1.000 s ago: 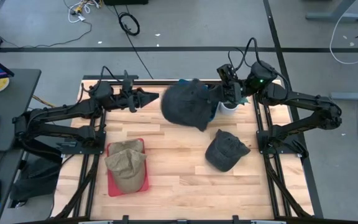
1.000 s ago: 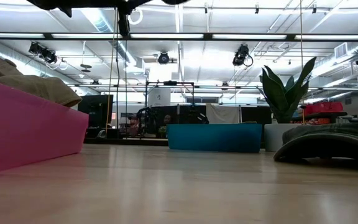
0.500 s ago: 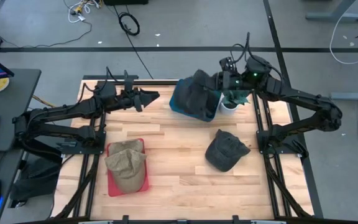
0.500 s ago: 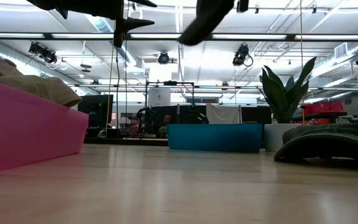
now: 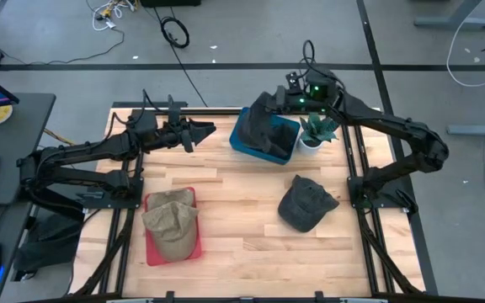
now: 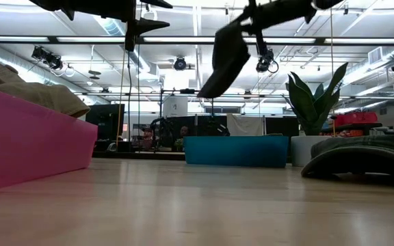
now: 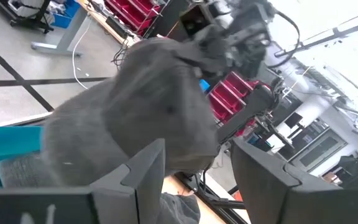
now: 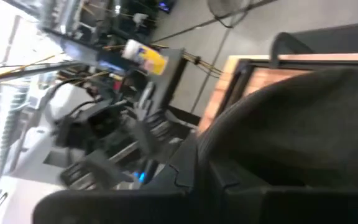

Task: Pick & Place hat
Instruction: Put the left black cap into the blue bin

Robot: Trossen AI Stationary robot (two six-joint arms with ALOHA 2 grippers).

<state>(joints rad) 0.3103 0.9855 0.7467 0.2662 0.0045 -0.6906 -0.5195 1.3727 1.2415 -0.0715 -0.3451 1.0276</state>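
The right end effector (image 5: 286,103) sits at about 1 o'clock over the surface (image 5: 242,219), clamped shut on a dark grey hat (image 5: 263,128) that now hangs down into the blue bin (image 5: 244,141) at 12 o'clock. A second ago that hat was spread wide and held higher, between the 2 arms; it has since swung across and dropped toward the bin, so from where I stand the carry looks nearly over and the release into the bin looks like the step left. In the low view the hat (image 6: 228,58) dangles as a dark flap above the bin (image 6: 235,151), so it may not have settled fully inside. The left end effector (image 5: 199,131) hovers at about 11 o'clock, well apart from the hat, its 2 fingers partly spread and holding nothing; it has opened up over the last second, which reads to me as having let the hat go to the other arm. A second dark hat (image 5: 306,204) lies on the bare surface at 4 o'clock, untouched, and looks like the next one to move. A tan hat (image 5: 171,223) already rests in the red tray (image 5: 148,244) at 8 o'clock. A small potted plant (image 5: 314,133) stands just beside the bin, close enough that the lowering arm might brush it.
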